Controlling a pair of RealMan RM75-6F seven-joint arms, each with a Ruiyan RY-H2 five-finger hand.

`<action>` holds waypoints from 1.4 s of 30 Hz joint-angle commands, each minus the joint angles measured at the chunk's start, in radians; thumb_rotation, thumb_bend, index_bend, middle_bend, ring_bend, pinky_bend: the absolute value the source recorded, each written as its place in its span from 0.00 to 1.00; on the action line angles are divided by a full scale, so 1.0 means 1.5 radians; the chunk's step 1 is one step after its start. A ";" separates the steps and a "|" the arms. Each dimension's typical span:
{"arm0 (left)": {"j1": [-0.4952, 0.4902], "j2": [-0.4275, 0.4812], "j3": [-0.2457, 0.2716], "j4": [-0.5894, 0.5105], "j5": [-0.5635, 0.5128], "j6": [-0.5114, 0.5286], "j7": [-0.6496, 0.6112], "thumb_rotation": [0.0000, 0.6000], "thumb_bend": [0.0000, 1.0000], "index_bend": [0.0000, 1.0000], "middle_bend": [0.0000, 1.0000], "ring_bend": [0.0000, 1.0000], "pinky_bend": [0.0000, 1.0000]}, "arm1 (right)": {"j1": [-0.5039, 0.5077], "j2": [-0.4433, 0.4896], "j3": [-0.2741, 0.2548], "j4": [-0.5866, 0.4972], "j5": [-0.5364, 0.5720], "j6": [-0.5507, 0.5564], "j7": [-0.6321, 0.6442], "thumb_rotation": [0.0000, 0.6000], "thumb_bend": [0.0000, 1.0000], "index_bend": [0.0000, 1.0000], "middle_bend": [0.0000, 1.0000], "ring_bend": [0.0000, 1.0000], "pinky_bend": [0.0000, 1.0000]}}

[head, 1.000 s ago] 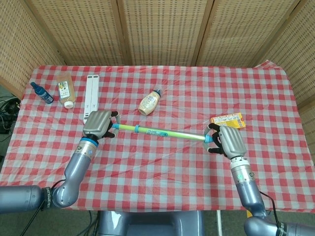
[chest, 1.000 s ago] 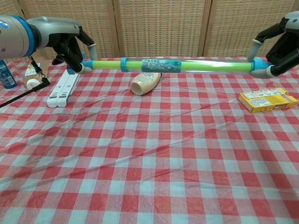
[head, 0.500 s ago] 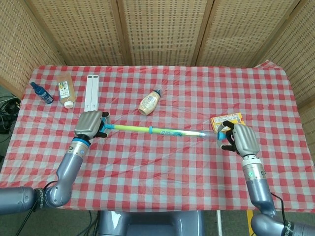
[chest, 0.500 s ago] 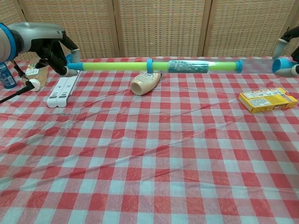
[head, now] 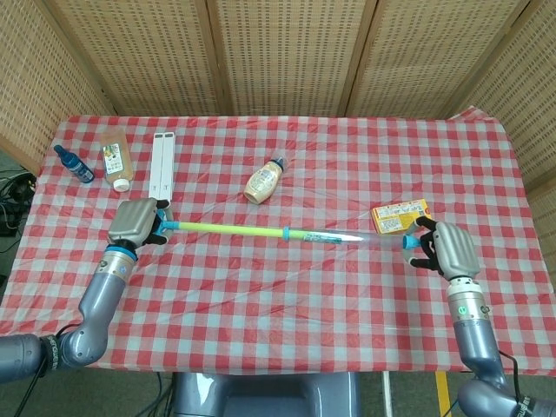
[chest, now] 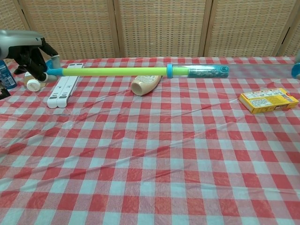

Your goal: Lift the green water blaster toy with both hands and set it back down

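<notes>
The green water blaster toy point(head: 226, 228) hangs above the checked cloth, stretched long across the table. My left hand point(head: 135, 221) grips its blue left end cap, and the green rod runs from there to a blue ring. Past the ring a clear labelled tube leads to my right hand point(head: 447, 250), which holds the blue right end. In the chest view the water blaster toy point(chest: 117, 71) lies level in the air. There my left hand point(chest: 28, 49) is at the far left, and only a sliver of my right hand point(chest: 296, 70) shows at the right edge.
A cream squeeze bottle point(head: 263, 182) lies behind the toy's middle. A yellow box point(head: 401, 215) sits just beside my right hand. A white folded bar point(head: 160, 165), a juice bottle point(head: 115, 158) and a small blue bottle point(head: 74, 164) lie at the back left, near my left hand.
Both hands have moved apart, the left one leftward and the right one rightward. The toy has drawn out longer, with more green rod showing and its blue ring further right.
</notes>
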 commanded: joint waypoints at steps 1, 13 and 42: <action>0.004 0.003 0.002 0.003 0.004 -0.002 -0.004 1.00 0.65 0.87 0.93 0.87 0.77 | -0.002 0.002 0.001 -0.001 0.000 0.002 0.000 1.00 0.48 0.61 1.00 1.00 0.57; 0.022 0.014 0.008 0.017 0.016 -0.016 -0.021 1.00 0.65 0.87 0.93 0.87 0.77 | -0.005 0.006 0.009 0.016 0.016 0.001 -0.001 1.00 0.48 0.61 1.00 1.00 0.57; 0.019 0.095 0.075 -0.004 -0.011 -0.163 -0.011 1.00 0.22 0.03 0.02 0.08 0.11 | -0.004 0.022 -0.015 0.059 0.032 -0.087 0.020 1.00 0.22 0.08 0.08 0.08 0.00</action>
